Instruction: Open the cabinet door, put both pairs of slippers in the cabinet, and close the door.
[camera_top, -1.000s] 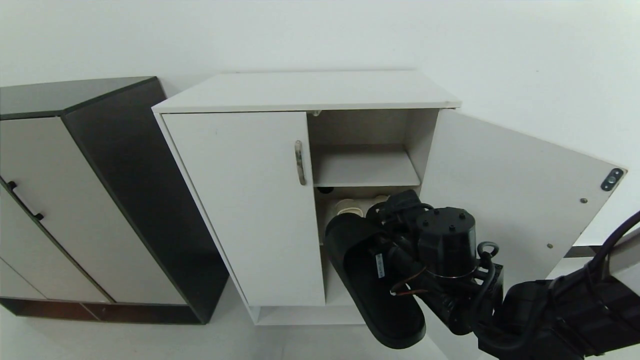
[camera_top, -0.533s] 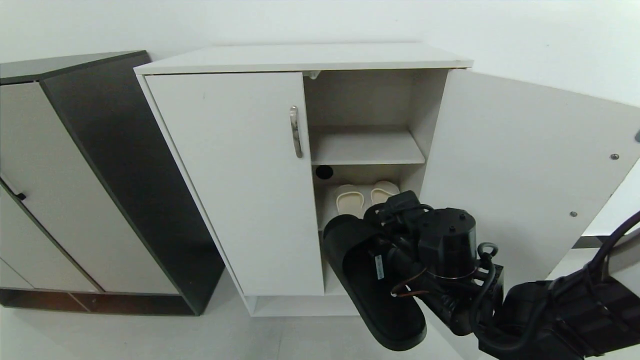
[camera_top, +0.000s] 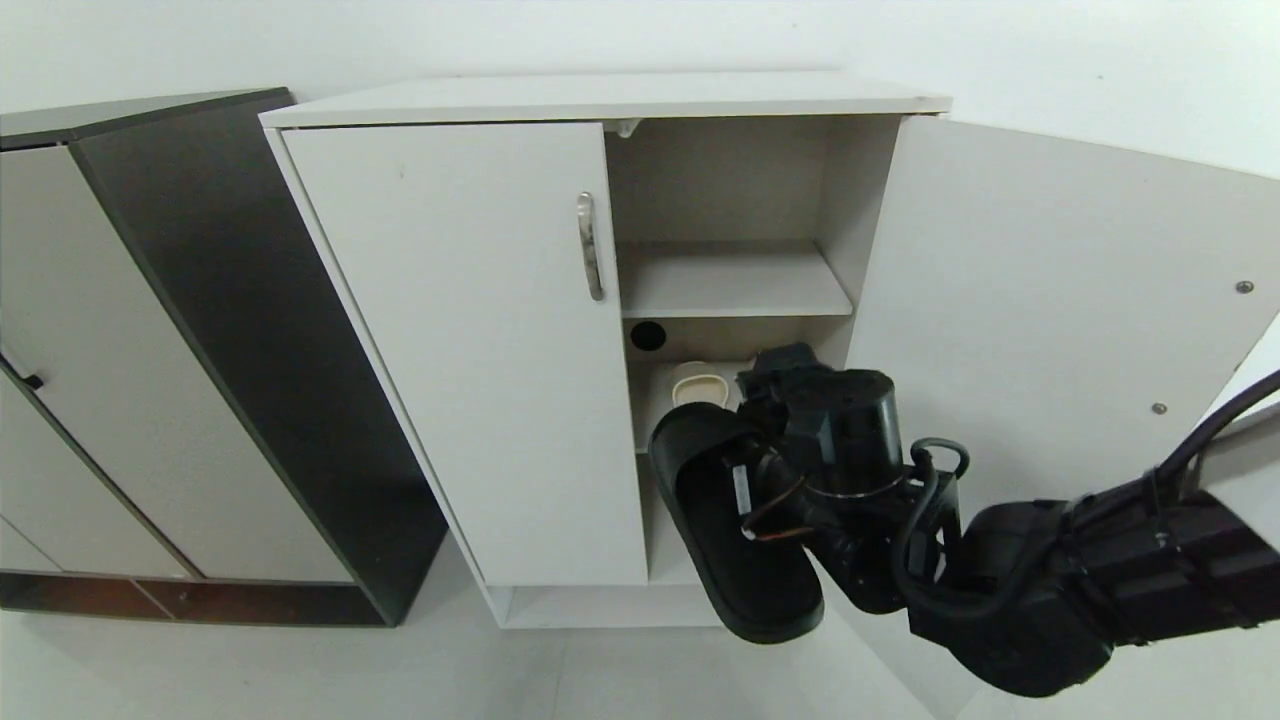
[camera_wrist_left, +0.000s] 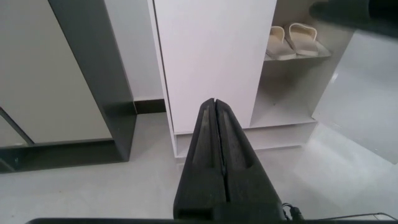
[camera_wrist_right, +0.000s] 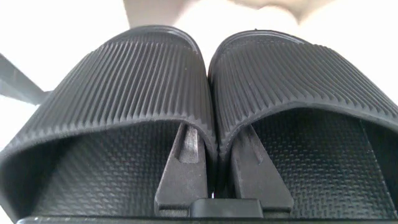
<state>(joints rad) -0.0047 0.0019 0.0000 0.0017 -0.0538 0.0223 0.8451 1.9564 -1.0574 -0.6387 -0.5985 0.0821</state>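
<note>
The white cabinet (camera_top: 600, 95) has its right door (camera_top: 1050, 300) swung wide open and its left door (camera_top: 470, 340) closed. A cream pair of slippers (camera_top: 697, 385) lies on the middle shelf, also seen in the left wrist view as the cream pair (camera_wrist_left: 292, 38). My right gripper (camera_top: 775, 475) is shut on a black pair of slippers (camera_top: 740, 540), held footbed-out just in front of the open compartment. The right wrist view shows its fingers (camera_wrist_right: 186, 155) inside the black slippers (camera_wrist_right: 124, 81), pinching their adjoining walls. My left gripper (camera_wrist_left: 214, 106) is shut on nothing, above the floor before the closed door.
A dark cabinet with pale doors (camera_top: 200, 300) stands against the white one's left side. The upper shelf (camera_top: 735, 280) is bare, and the bottom compartment (camera_top: 665, 565) lies below the cream pair. Grey floor (camera_top: 300, 670) spreads in front.
The head camera has shifted, so the cabinet sits higher and larger in the picture. My right arm has carried the black slippers forward and up toward the open compartment, now covering one cream slipper.
</note>
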